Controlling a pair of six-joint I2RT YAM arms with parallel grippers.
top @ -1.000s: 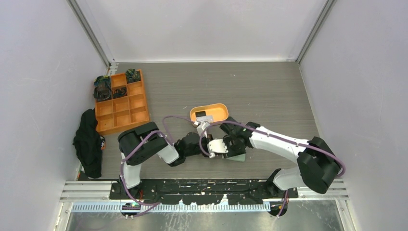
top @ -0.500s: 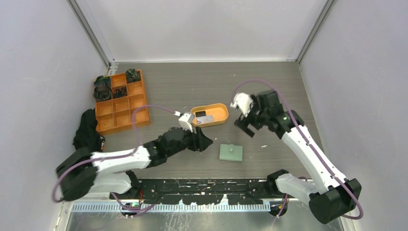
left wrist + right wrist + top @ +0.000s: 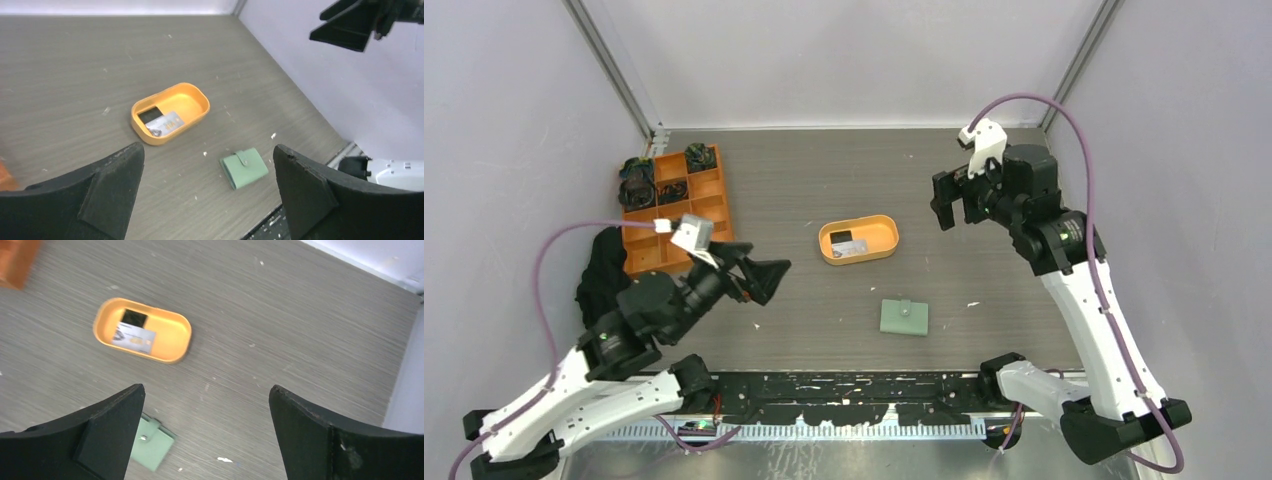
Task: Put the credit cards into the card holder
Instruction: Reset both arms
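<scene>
card holder [image 3: 905, 317]: sage-green, closed, flat | credit cards [image 3: 848, 245]: in orange tray [image 3: 879, 232] | both jaws: spread, empty

Lab test cell, plain white walls [image 3: 844, 60] (aluminium-framed), grey table [image 3: 937, 141]

We see two arms of the same build. The left arm [image 3: 574, 395] and the right arm [image 3: 1089, 300] wear smooth white shells on their long links, with bulky black housings at the joints. Far back from each claw, the arm ends in a black base. Just behind each claw sits a small white camera block [image 3: 984, 137], and from it a purple cable [image 3: 1024, 97] loops back along the arm. The left gripper [image 3: 764, 279] and the right gripper [image 3: 954, 203] carry matte black, wedge-shaped fingers [image 3: 107, 195] with flat inner faces.
</scene>
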